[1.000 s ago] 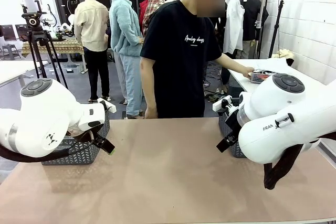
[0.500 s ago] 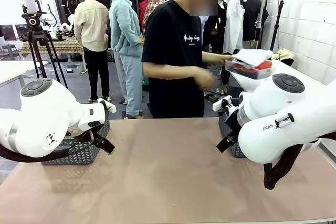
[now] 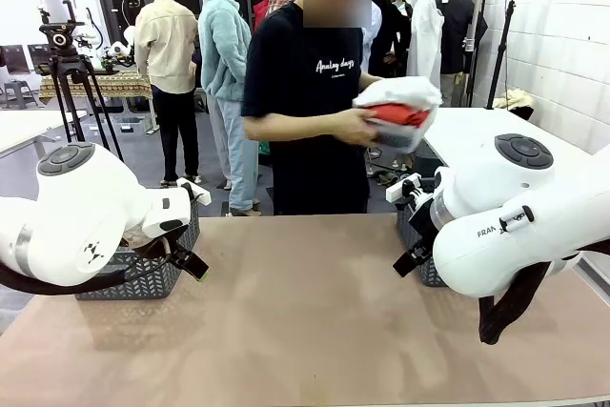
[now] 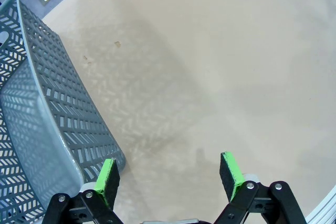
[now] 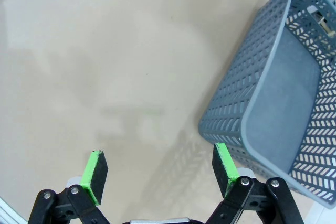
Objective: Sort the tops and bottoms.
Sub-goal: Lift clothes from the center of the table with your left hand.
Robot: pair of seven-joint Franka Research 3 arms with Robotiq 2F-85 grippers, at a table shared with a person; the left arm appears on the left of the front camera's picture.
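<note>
Standing at the far side of the bench (image 3: 305, 331), a person (image 3: 305, 140) in a black T-shirt with white lettering holds a bundle of tops (image 3: 398, 111) at chest height. The bundle is above the bench's far edge and well clear of its surface. It looks soft and loosely folded. Rumpled white cloth lies over the top and a band of orange-red cloth shows just beneath. Something pale sits underneath, but I cannot tell whether it is more cloth or a container. The person's hand (image 3: 355, 128) grips the bundle at its side toward picture left.

On the near side, two bulky white robot arms reach in from the left and right sides of the front view. The left claw (image 4: 169, 171) hangs over bare tan bench, its two green-padded fingers spread wide with nothing between them. Just beside one finger stands the left basket (image 4: 47, 124), dark grey plastic lattice, its rounded corner nearest the claw. The right claw (image 5: 159, 169) is also spread wide and empty above bare bench. The right basket (image 5: 283, 93), of the same grey lattice, stands near one of its fingers. From the front, each basket sits toward its own side of the bench, partly hidden behind the arm there. The bundle is well apart from both claws.
</note>
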